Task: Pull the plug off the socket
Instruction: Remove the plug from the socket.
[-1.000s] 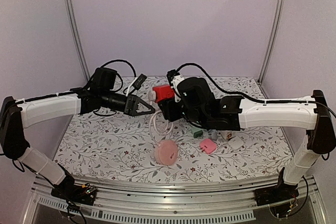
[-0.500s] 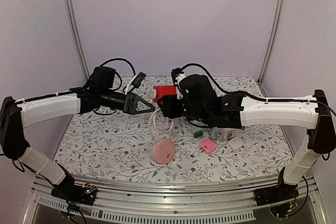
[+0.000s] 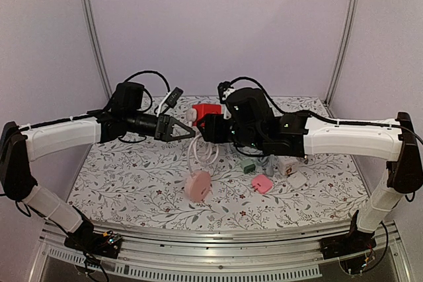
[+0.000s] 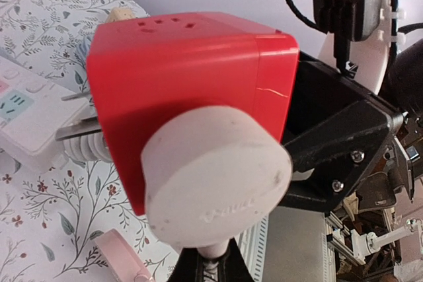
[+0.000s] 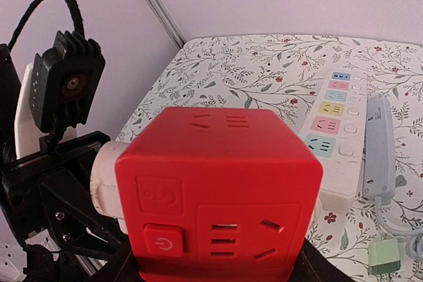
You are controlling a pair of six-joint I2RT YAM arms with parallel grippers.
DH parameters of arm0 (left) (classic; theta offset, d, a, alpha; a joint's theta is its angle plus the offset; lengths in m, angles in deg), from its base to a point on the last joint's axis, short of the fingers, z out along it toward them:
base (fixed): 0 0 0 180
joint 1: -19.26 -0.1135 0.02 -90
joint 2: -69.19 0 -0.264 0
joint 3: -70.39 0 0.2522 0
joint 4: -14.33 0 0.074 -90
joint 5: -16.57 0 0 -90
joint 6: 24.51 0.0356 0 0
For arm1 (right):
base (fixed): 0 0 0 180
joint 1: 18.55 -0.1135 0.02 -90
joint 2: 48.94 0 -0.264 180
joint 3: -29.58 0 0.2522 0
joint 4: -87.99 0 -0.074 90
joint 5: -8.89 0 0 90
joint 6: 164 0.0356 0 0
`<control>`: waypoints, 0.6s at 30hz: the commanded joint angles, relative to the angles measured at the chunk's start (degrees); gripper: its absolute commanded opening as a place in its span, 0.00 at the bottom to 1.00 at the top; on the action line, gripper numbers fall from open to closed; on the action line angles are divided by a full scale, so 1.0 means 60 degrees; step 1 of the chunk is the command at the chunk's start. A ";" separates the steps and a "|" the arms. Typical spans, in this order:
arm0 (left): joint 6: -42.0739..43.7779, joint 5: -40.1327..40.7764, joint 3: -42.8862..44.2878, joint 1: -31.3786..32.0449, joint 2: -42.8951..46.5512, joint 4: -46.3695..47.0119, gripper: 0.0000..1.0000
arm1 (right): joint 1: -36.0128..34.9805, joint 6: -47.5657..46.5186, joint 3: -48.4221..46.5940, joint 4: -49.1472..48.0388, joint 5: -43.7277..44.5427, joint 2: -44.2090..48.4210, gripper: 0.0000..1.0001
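The red cube socket (image 3: 206,111) is the only thing here w/ something in it: the white round plug (image 4: 215,166) sits in its side face, the one turned to the left arm. The pins are hidden inside the cube, so how deep it sits I cannot tell. Both are up in the air above the floral table (image 3: 119,176), approx. midway betw. the two arms. The R gripper (image 3: 210,126) clamps the cube betw. its two fingers; in the R wrist view only dark bits of them show at the bottom corners, the rest is cut off. The L gripper (image 3: 189,133) is closed tight on the thin neck of the plug, where the white cord (image 3: 195,153) goes out; in the L wrist view the frame edge cuts the fingers and the big plug disc covers most of the grip. The cord hangs in a loop down to a pink round piece (image 3: 197,185) near the table's front; what it is exactly, and if it rests or hangs, is not clear. Behind the cube a power strip (image 5: 328,127) w/ pastel outlets lies flat, all its visible outlets free, and just beside it a narrow grey strip (image 5: 379,146). The R arm hides most of both in the top view. Near them are a green adapter (image 3: 248,165), a pink adapter (image 3: 262,183) and a white adapter (image 3: 297,179).
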 commanded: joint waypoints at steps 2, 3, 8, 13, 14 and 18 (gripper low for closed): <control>-0.0083 0.0272 -0.0029 -0.0121 -0.0104 -0.0115 0.00 | -0.0182 0.0281 -0.0910 -0.1503 -0.0132 0.0689 0.05; -0.0072 0.0276 -0.0029 -0.0121 -0.0104 -0.0114 0.00 | -0.0175 0.0270 -0.0899 -0.1504 -0.0083 0.0723 0.05; 0.0152 0.0368 0.0045 -0.0169 0.0053 -0.0349 0.00 | -0.0224 -0.0113 -0.0793 -0.1182 0.0711 0.0875 0.05; 0.0268 0.0490 0.0059 -0.0428 0.0353 -0.0473 0.00 | -0.0271 -0.0997 -0.0503 -0.0392 0.2181 0.1086 0.05; 0.0277 0.0467 0.0059 -0.0470 0.0354 -0.0474 0.00 | -0.0264 -0.1137 -0.0460 -0.0287 0.2402 0.1124 0.05; 0.0259 0.0262 0.0088 -0.0525 0.0365 -0.0403 0.07 | -0.0277 -0.1844 -0.0437 0.0035 0.2216 0.1100 0.05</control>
